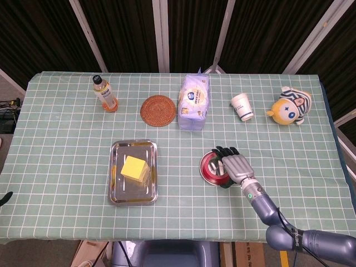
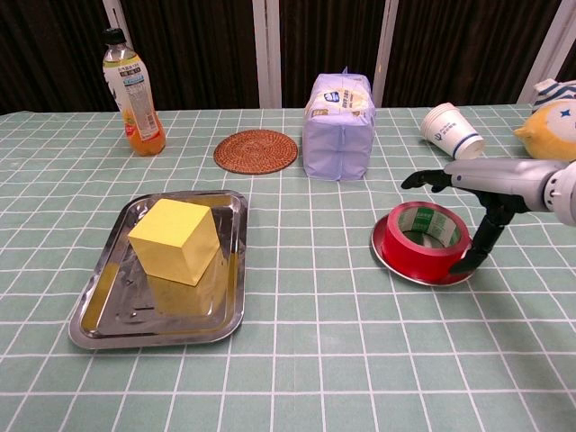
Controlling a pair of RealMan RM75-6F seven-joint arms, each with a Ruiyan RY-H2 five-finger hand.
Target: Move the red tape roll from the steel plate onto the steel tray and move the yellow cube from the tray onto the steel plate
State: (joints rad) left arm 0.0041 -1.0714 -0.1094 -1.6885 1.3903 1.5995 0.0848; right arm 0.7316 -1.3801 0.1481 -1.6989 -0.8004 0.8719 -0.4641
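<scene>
The red tape roll [image 1: 213, 165] [image 2: 421, 234] lies in the round steel plate [image 1: 206, 176] [image 2: 393, 260] right of centre. My right hand [image 1: 235, 166] [image 2: 490, 182] hovers over the roll's right side, holding nothing. Its fingers stretch above the roll and the thumb hangs down by the plate's right rim. The yellow cube [image 1: 134, 167] [image 2: 175, 239] stands in the steel tray [image 1: 118, 192] [image 2: 97, 329] on the left. Only a dark tip of my left hand [image 1: 4, 197] shows at the left edge of the head view.
Along the back stand an orange drink bottle [image 1: 104, 94], a woven coaster [image 1: 158, 110], a purple tissue pack [image 1: 194, 102], a tipped paper cup [image 1: 242, 107] and a plush toy [image 1: 290, 107]. Checked green cloth lies between tray and plate.
</scene>
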